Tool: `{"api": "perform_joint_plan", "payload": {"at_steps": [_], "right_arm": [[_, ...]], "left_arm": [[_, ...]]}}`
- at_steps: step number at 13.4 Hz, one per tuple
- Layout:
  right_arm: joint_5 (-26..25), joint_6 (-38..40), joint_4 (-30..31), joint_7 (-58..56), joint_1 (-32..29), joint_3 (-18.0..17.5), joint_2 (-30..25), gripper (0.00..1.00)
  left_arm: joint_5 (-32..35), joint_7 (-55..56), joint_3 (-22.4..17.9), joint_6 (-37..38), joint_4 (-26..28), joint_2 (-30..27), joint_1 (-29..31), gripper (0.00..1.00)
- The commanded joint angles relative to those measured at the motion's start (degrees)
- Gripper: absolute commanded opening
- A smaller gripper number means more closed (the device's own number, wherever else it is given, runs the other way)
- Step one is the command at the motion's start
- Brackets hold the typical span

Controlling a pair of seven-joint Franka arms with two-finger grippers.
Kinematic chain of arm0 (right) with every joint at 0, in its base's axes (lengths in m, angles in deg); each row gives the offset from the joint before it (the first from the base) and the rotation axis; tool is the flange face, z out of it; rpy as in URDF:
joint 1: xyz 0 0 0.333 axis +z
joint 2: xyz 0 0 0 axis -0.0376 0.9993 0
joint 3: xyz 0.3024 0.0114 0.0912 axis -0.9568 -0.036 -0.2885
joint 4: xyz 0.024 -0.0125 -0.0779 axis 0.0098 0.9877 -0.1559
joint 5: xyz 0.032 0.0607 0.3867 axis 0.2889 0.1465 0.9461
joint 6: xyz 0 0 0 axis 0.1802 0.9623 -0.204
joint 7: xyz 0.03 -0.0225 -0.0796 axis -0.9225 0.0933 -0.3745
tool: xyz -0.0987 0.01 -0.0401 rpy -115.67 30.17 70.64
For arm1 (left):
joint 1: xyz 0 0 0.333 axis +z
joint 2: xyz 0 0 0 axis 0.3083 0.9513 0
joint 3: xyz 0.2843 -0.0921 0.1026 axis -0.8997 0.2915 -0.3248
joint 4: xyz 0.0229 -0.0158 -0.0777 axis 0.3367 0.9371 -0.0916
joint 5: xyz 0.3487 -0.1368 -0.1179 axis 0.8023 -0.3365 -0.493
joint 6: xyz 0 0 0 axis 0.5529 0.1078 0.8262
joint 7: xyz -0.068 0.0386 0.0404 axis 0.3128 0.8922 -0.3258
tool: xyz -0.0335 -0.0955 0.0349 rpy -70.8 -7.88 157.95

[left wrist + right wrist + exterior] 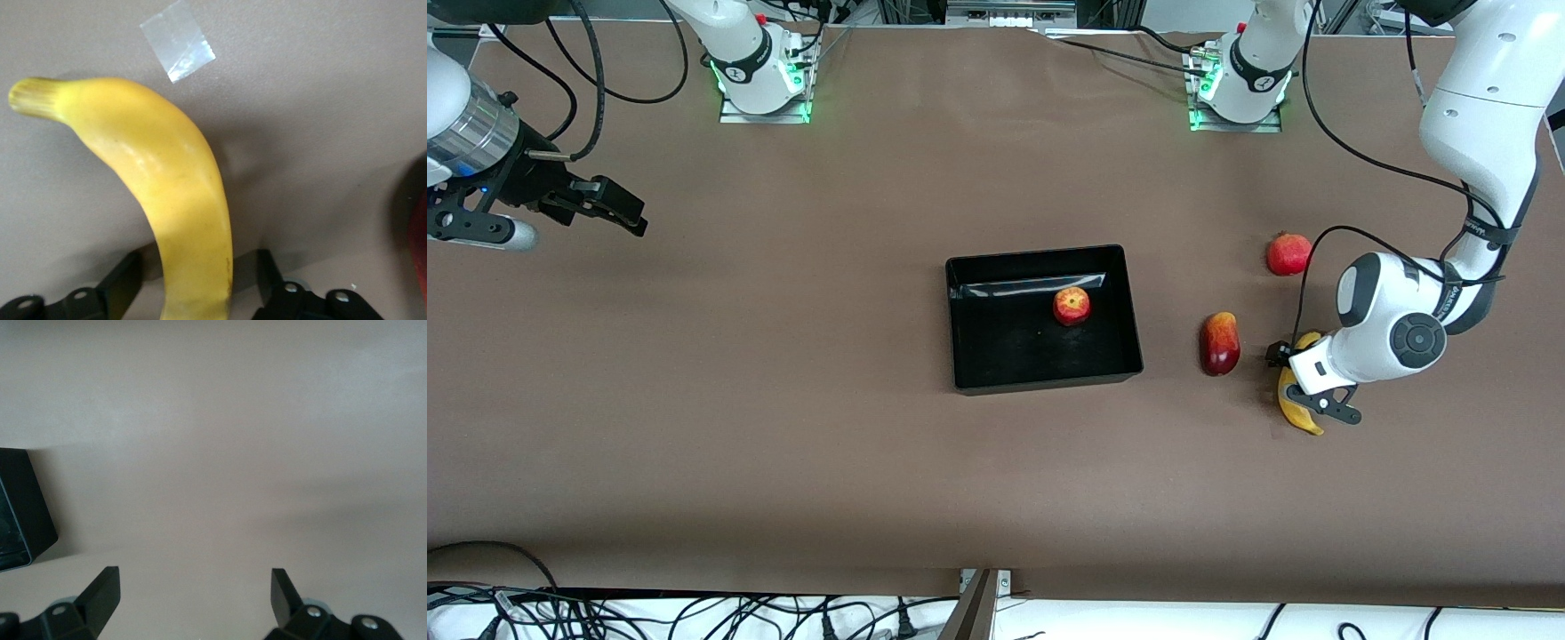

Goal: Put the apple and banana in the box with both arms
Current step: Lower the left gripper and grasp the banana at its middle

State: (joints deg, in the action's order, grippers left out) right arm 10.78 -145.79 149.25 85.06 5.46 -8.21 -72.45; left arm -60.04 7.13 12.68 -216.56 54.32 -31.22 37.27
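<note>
The apple (1072,305) lies inside the black box (1040,384) at mid-table. The banana (1289,396) lies on the table toward the left arm's end. My left gripper (1303,380) is down over it, open, with one finger on each side of the banana (167,180) and a gap on both sides; in the left wrist view the gripper (199,277) straddles the fruit's thick part. My right gripper (618,209) is open and empty, up over bare table at the right arm's end. Its wrist view shows the open gripper (195,587) and a corner of the box (20,507).
A red-yellow mango-like fruit (1220,343) lies between the box and the banana; its edge shows in the left wrist view (417,227). A round red fruit with a crown tip (1288,254) lies farther from the front camera. A bit of clear tape (178,40) sticks to the table by the banana's tip.
</note>
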Motion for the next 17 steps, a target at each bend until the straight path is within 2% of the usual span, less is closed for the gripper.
{"api": "perform_joint_plan", "payload": {"at_steps": [1, 4, 7, 9, 11, 13, 17], "right_arm": [[-0.96, -0.34, -0.12, 0.66, -0.32, -0.28, -0.17, 1.0], [-0.96, -0.51, -0.12, 0.66, -0.32, -0.28, -0.17, 1.0], [-0.96, -0.51, -0.12, 0.66, -0.32, -0.28, -0.17, 1.0], [-0.96, -0.51, -0.12, 0.66, -0.32, -0.28, -0.17, 1.0], [-0.96, -0.6, -0.12, 0.66, -0.32, -0.28, -0.17, 1.0], [-0.96, -0.6, -0.12, 0.66, -0.32, -0.28, -0.17, 1.0], [-0.96, -0.78, -0.12, 0.66, -0.32, -0.28, -0.17, 1.0]], "left_arm": [[1.06, -4.03, 0.66, -0.29, 0.94, -0.8, 0.72, 0.0], [0.8, -6.07, 1.18, 2.33, 0.15, -2.99, 0.72, 0.0], [-0.08, -5.54, 5.13, 9.35, -1.86, -7.2, 0.72, 0.0], [-2.52, -4.93, 8.46, 16.63, -7.11, -7.74, 0.64, 0.0], [-7.35, -3.09, 9.71, 22.8, -12.4, -7.66, -0.94, 0.0], [-10.87, 4.26, 10.24, 23.44, -14.61, -7.66, -5.49, 0.0], [-12.39, 31.84, 10.06, 22.22, -19.61, -2.66, -19.98, 0.0]]}}
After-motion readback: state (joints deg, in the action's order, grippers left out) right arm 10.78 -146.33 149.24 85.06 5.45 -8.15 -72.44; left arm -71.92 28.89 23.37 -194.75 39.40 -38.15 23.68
